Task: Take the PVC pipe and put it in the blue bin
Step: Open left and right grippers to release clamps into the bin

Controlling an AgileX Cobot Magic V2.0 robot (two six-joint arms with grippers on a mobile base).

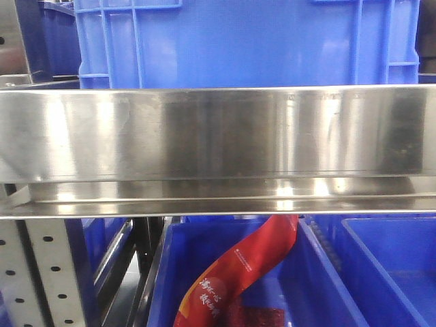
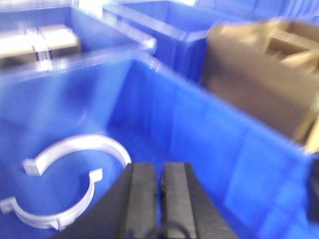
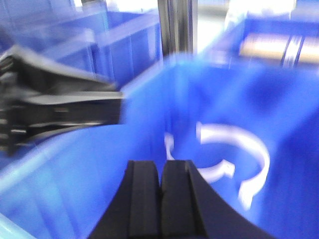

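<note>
White curved PVC pieces (image 2: 79, 143) lie on the floor of a blue bin (image 2: 199, 124). My left gripper (image 2: 159, 172) is shut and empty above this bin, to the right of the pieces. The right wrist view shows the same white pieces (image 3: 244, 142) inside the blue bin (image 3: 99, 164). My right gripper (image 3: 161, 169) is shut and empty over the bin, left of the pieces. Both wrist views are blurred. Neither gripper shows in the front view.
The left arm (image 3: 60, 107) crosses the right wrist view at the left. A cardboard box (image 2: 259, 74) stands beside the bin, with more blue bins (image 2: 164, 25) behind. A steel shelf (image 1: 218, 136) fills the front view, with a red packet (image 1: 238, 272) in a bin below.
</note>
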